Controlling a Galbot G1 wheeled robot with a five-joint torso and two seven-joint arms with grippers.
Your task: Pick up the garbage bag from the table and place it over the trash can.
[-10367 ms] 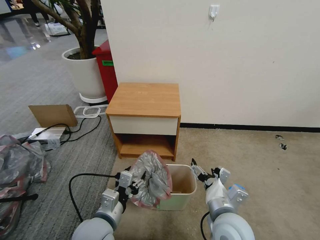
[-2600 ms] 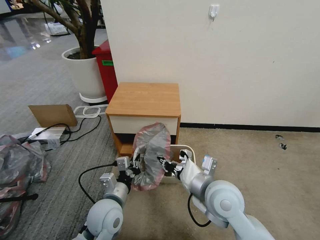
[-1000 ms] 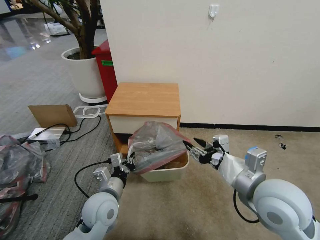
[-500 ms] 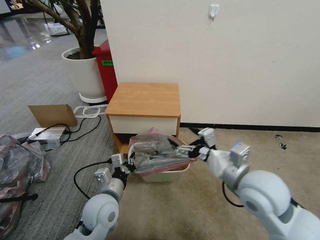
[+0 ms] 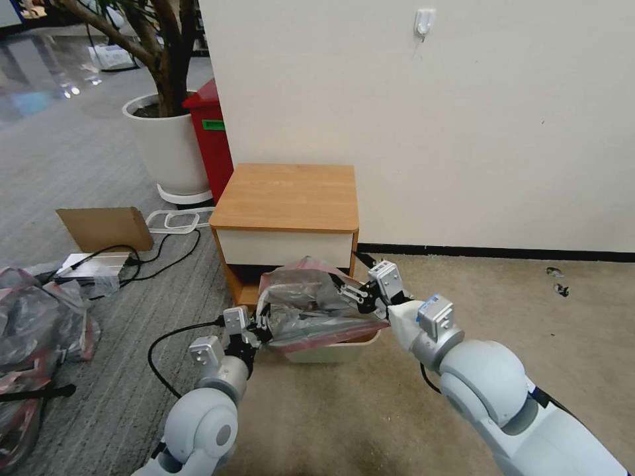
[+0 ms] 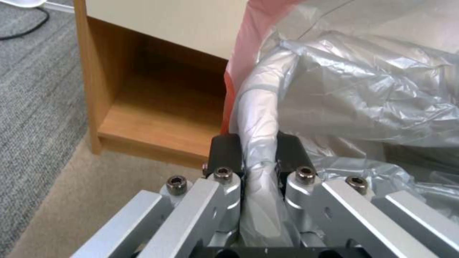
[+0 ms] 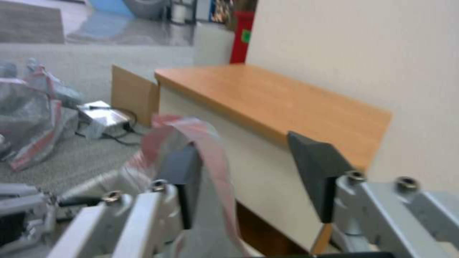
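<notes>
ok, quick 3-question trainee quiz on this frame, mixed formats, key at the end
1. True or false: the left gripper is shut on the thin grey translucent garbage bag with the pink-red rim.
2. The right gripper is: A open, B shut.
3. Fill in: the bag lies across the top of the cream-beige plastic ____, in front of the light-brown wooden table.

Key: 1 true; 2 A; 3 trash can.

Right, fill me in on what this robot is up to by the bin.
The robot is fitting a garbage bag over the trash can on the floor in front of the table. The left gripper is shut on a bunched edge of the bag at the can's left side. The right gripper is at the bag's far right edge, fingers open, with the pink rim between them. The bag lies loosely across the opening.
</notes>
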